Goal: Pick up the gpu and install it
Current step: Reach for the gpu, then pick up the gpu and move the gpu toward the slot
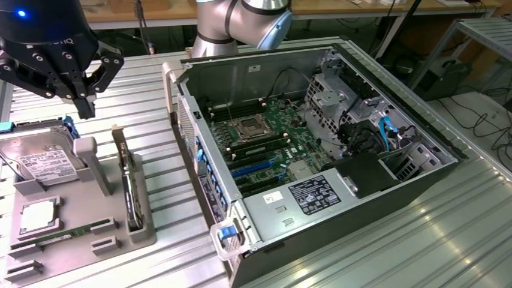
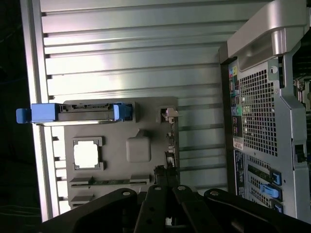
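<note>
Over the far left corner of the tabletop [image 1: 148, 72], on the exterior view's left, here hangs my end effector [image 1: 85, 107], up in the air with its black fingers pressed together and the tips pointing down. It is touching none of the parts.

Just below and nearer sits the grey holder [image 1: 80, 210], flat on the metal slats. The gpu [image 1: 128, 186] stands on its long edge in the slot along the holder's right side, upright, thin and dark, with its silver bracket end towards the far side. It is apart from my fingertips. In the wrist view its edge runs in line with them.

To the left of the card, the hard drive [image 1: 44, 161] leans in its cradle, white label up, with blue tabs at its far end. Nearer than that lies a square processor chip [image 1: 36, 216], and beside it, nearer still, the narrow green memory stick [image 1: 80, 230] rests in its groove.

On the right the computer case [image 1: 336, 246] lies open on its side, well apart from me. Its motherboard [image 1: 272, 138] faces up, and the blue expansion slots [image 1: 256, 171] show near its left wall. My arm [image 1: 240, 21] rises behind the case at the far edge.
</note>
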Robot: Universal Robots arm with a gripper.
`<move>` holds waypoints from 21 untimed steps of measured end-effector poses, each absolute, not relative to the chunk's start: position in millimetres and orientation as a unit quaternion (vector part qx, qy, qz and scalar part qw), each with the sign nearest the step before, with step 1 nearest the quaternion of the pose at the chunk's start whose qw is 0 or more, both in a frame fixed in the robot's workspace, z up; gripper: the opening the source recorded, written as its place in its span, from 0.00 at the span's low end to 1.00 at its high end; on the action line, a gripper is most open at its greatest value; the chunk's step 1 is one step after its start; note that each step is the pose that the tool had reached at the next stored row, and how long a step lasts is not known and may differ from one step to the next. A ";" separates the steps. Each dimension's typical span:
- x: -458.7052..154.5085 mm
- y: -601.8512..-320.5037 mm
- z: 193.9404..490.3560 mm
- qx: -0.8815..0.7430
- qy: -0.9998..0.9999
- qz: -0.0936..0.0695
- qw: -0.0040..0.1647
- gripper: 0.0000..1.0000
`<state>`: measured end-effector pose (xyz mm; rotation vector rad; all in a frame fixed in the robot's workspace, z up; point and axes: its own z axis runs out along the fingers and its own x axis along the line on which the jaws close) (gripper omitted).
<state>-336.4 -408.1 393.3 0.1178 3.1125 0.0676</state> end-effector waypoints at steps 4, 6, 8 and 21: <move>-336.4 -408.0 393.3 0.038 0.999 0.022 0.013 0.11; -336.4 -408.0 393.3 0.038 0.999 0.022 0.013 0.11; -336.5 -408.0 393.3 0.038 0.999 0.022 0.013 0.11; -336.5 -408.0 393.3 0.038 0.999 0.022 0.013 0.36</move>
